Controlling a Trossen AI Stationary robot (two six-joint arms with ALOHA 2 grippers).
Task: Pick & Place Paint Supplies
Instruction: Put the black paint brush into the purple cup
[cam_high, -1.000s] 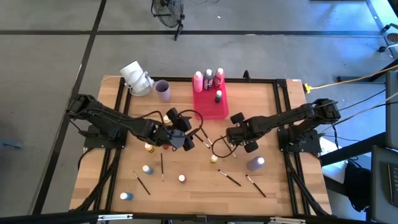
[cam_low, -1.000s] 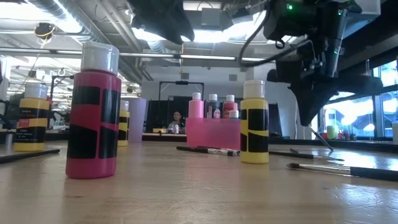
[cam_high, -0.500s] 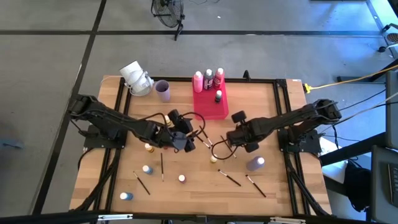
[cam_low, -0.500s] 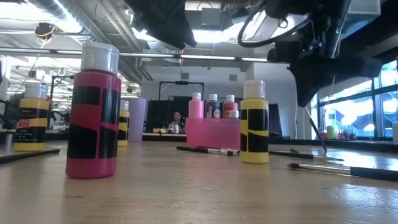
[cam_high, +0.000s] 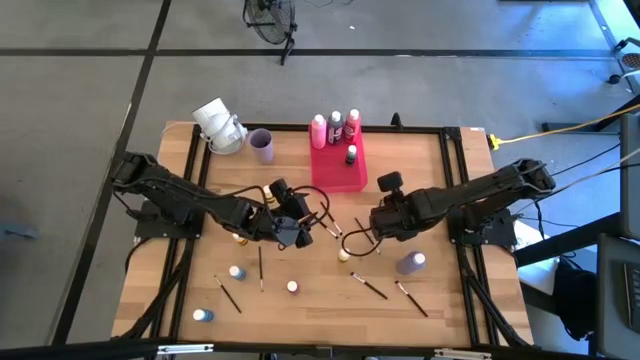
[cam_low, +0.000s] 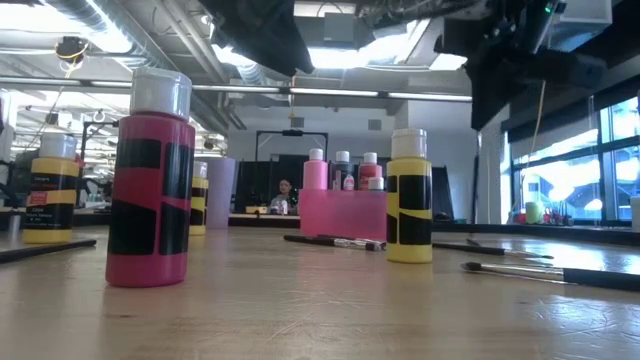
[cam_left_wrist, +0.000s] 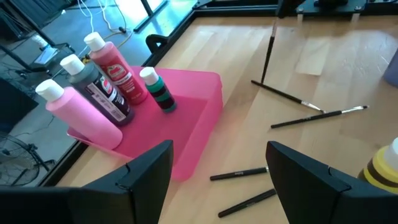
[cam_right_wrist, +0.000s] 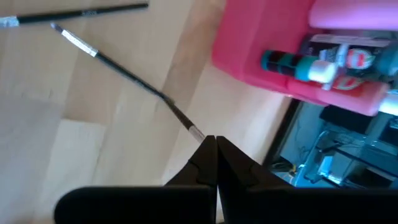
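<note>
Paintbrush (cam_right_wrist: 134, 83), thin and dark with a pale ferrule, is pinched at one end between the right gripper's (cam_right_wrist: 216, 144) closed fingers and hangs above the table (cam_high: 450, 170), near the red tray (cam_high: 338, 172). That tray holds pink, dark, red and green bottles; their labels are too small to read. The left gripper (cam_left_wrist: 217, 163), fingers apart and empty, hovers mid-table facing the tray. Other bottles and brushes lie scattered on the wood.
</note>
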